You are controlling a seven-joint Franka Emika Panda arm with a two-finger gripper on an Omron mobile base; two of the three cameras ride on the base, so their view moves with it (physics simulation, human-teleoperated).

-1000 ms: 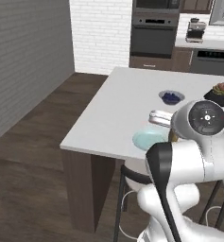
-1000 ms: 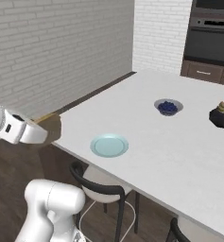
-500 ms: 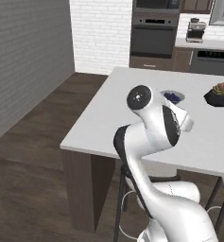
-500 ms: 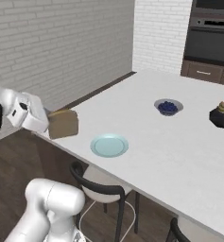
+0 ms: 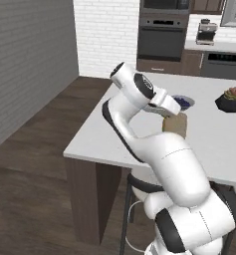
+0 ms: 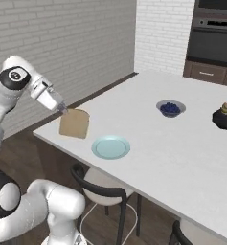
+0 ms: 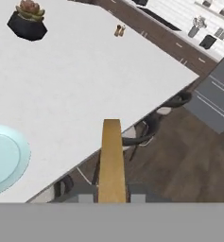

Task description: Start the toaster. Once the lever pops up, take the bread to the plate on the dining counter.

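My gripper (image 6: 63, 110) is shut on the top edge of the bread (image 6: 74, 123), a golden-brown slice that hangs upright over the near left corner of the dining counter (image 6: 182, 153). The pale blue-green plate (image 6: 110, 147) lies flat just right of the slice and has nothing on it. From the other side, the bread (image 5: 175, 124) hangs under the gripper (image 5: 169, 112) above the white top. In the hand view the bread (image 7: 112, 160) shows edge-on between the fingers of the gripper (image 7: 112, 197), with the plate (image 7: 2, 158) at the left edge. A small dark box that looks like the toaster (image 7: 208, 41) stands on the far worktop.
A bowl with dark blue contents (image 6: 170, 107) and a black pot with a plant (image 6: 226, 115) stand farther along the counter. Two small shakers (image 7: 119, 30) sit near its far edge. Dark stools (image 6: 103, 191) stand under the near edge, and ovens (image 5: 162, 35) line the back wall.
The arm has swung from beside the counter in over its corner. It has carried the bread to a spot just beside the plate. The grip on the slice is unchanged.
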